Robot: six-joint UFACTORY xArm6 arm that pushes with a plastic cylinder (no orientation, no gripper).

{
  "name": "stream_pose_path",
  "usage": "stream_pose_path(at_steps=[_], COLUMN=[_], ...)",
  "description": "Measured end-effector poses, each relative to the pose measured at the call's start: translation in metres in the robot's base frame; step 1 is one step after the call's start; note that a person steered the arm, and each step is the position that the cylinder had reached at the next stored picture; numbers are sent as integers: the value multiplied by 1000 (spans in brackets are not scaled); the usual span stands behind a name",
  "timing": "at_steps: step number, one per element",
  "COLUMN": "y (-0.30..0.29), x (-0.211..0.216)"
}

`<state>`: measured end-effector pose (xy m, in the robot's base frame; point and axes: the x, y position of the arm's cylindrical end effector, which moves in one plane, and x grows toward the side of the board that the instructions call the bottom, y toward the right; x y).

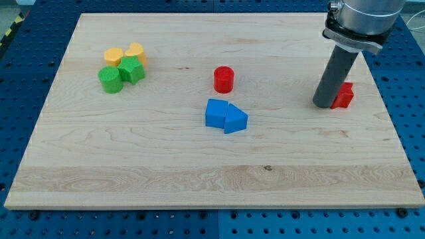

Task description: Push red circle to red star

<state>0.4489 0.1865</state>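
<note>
Bare board lay between red circle and red star at its three o'clock, my tip touching the star's nine o'clock side, blue blocks clear at six.

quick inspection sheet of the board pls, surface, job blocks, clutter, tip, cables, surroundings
surface: pale wooden board, flat, lying on a blue perforated table
job's things: red circle near the middle; red star at the view's right, partly hidden behind the rod
clutter: two blue blocks touching; two yellow blocks and two green blocks clustered at the view's upper left
grippers: none; my tip sits right beside the red star, far from the red circle
cables: a thin white one at the view's upper right corner, beyond the table
surroundings: a yellow-and-black striped strip beyond the table at the view's top left corner
</note>
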Motion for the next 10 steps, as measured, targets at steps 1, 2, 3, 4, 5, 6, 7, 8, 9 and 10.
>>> stream_pose_path(at_steps=[1,2,3,4,5,6,7,8,9,10], y=[-9,-35,-59,-80,-102,-131,-158,-183,-202,-205], x=[-3,-19,-44,-70,-91,-91,-88,-85,-83,-69])
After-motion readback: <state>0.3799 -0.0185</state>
